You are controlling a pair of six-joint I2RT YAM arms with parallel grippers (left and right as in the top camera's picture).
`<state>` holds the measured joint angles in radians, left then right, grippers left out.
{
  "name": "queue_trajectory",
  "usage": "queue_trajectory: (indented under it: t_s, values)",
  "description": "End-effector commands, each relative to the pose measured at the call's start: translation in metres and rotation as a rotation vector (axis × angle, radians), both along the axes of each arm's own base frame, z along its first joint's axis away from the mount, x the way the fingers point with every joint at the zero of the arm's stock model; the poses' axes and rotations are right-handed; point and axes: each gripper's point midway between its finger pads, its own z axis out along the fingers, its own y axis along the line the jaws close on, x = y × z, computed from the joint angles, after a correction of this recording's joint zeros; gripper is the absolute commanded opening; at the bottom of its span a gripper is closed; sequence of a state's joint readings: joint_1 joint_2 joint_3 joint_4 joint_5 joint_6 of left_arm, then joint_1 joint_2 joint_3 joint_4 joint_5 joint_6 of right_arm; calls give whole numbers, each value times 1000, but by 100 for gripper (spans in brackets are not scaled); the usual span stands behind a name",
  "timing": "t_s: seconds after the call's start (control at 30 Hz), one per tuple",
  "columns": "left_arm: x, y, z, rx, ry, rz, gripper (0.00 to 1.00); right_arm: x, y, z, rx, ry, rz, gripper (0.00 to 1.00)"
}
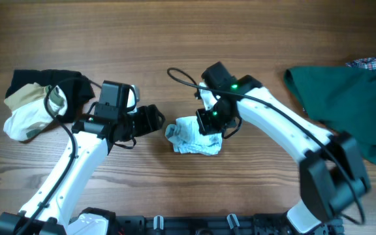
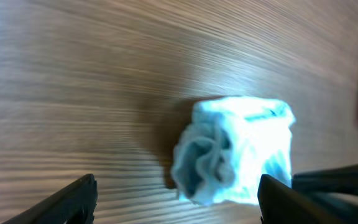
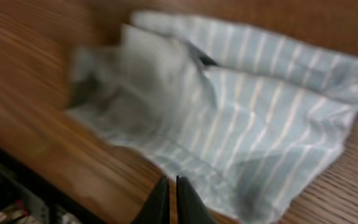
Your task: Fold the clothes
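While the striped garment [image 1: 194,136] sits bunched up, folding looks maybe halfway.
Left gripper [image 1: 152,121] wide open, right gripper [image 1: 211,124] clenched on nothing; green garment [image 1: 344,104] not folded yet.

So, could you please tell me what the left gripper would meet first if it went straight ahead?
Most likely the pale blue striped garment, bunched directly ahead of the open left gripper, though depth is hard to judge.
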<state>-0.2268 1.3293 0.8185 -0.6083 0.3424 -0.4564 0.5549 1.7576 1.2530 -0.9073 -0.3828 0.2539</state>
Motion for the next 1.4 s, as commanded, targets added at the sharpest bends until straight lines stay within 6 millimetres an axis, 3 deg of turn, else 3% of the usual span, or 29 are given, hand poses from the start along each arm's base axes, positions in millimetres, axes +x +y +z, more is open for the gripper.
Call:
queue_trajectory:
  t_s: [0.0,0.07,0.13,0.3,0.47,0.8,0.87,0.93,1.1,1.3,1.37]
  values:
    - [-5,-26,12,-53,-90,-234,84,14,-5,56,88,-131,-60,50]
    - [-10,-36,5,-40,-85,-300,84,22,-18,75,95,-177,-134,69]
    - [-15,-50,-5,-31,-76,-367,85,28,-30,92,119,-223,-169,74]
    - [-14,-68,-41,1,-31,-437,85,30,-44,112,140,-272,-207,77]
    - [-21,-66,-80,16,95,-417,84,22,-49,108,117,-255,-181,77]
    - [-33,-79,-100,-87,231,-368,82,25,-52,107,98,-268,-190,77]
    - [-33,-79,-100,-89,240,-351,76,25,-52,107,98,-268,-190,77]
    - [-33,-79,-100,-89,244,-347,57,25,-52,107,98,-267,-191,76]
    - [-29,-77,-102,-71,237,-320,27,25,-52,107,98,-267,-191,75]
    - [-20,-80,-100,-81,193,-329,6,25,-52,107,96,-267,-190,73]
    - [-20,-80,-100,-80,191,-331,4,25,-54,106,85,-269,-193,74]
